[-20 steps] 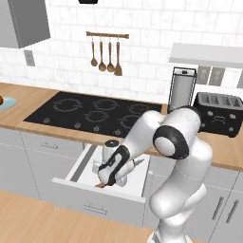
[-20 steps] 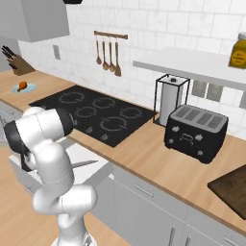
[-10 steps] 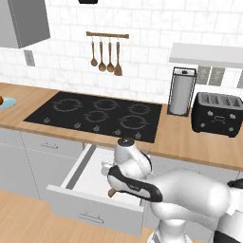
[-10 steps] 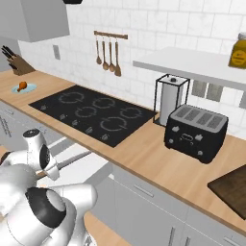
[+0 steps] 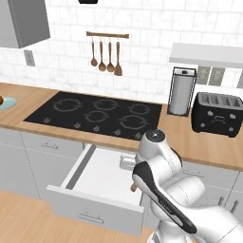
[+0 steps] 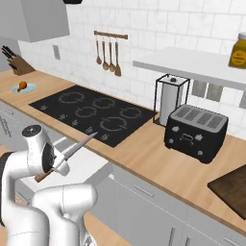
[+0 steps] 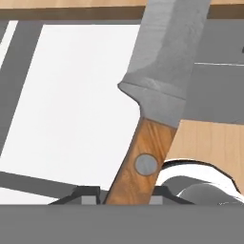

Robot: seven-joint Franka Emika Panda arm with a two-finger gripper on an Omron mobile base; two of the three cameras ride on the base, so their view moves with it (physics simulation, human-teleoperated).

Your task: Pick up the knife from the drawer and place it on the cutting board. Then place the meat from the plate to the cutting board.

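A: Where's the wooden-handled, silver-bladed kitchen knife (image 7: 151,119)?
B: Clamped by its handle in the two-finger gripper (image 7: 125,193), lifted over the open white-walled drawer (image 5: 102,178), blade (image 6: 79,145) angled up toward the black hob (image 6: 93,113)

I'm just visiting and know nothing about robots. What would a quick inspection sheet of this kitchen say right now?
Surface: wooden counter with black cooktop.
Job's things: knife lifted clear of the open drawer, blade pointing up towards the cooktop; meat on the plate far left; cutting board far right, bare.
Clutter: toaster, paper towel holder, knife block, hanging utensils, jar on shelf.
Claw: claw shut on the knife's wooden handle.
Cables: nothing seen.
Surroundings: white tiled wall, grey cabinets.
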